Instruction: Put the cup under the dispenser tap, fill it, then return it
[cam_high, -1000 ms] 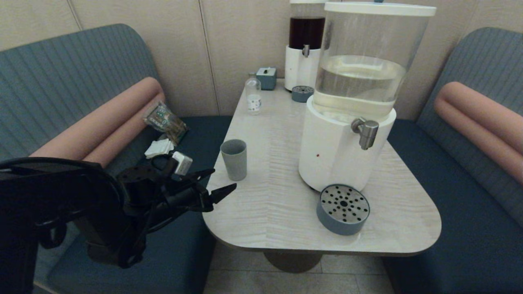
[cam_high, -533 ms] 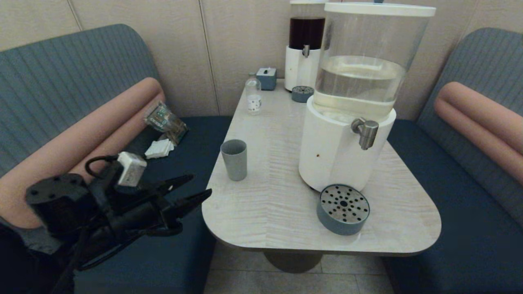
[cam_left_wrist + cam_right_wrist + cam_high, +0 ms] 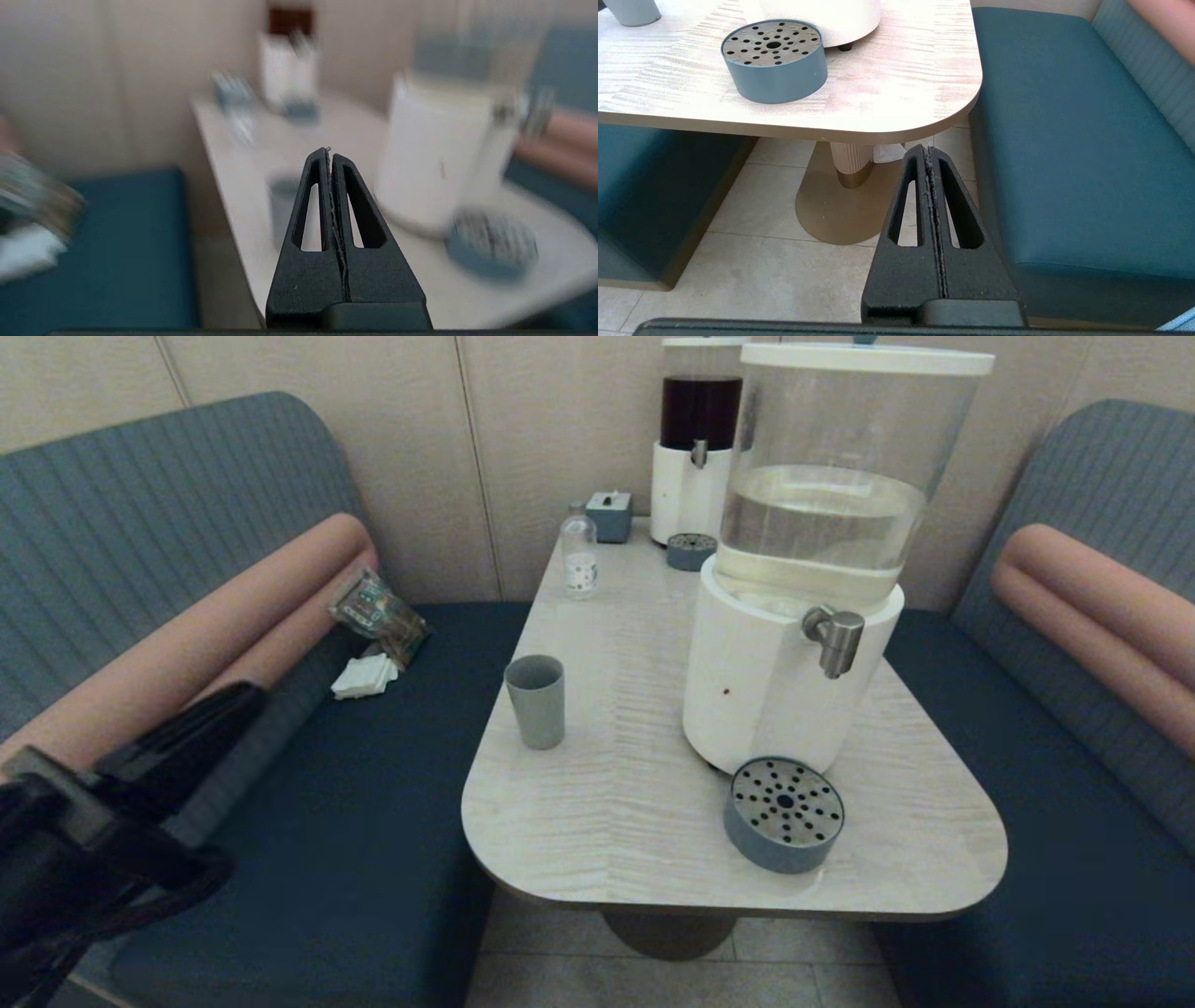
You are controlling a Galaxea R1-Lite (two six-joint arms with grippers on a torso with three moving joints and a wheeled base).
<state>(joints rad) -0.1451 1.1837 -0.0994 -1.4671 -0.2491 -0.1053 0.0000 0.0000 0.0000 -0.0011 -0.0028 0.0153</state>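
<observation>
Standing near table (image 3: pixel 653 859) left edge: cup (image 3: pixel 535 700); both grippers' jaws closed, empty.

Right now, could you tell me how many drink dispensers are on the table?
2: the large clear-liquid dispenser near the front of the table, and the dark-red-liquid dispenser behind it by the wall. None seems hidden.

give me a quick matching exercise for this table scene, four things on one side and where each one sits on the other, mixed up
Things:
1. cup
2. dispenser tap
3. perforated tray
4. small glass bottle

Places:
A. table's near end, below the tap
B. front of the big clear-liquid dispenser
C. alone near the table's left edge
D. far end, beside a small blue box

Pairs: 1-C, 2-B, 3-A, 4-D
</observation>
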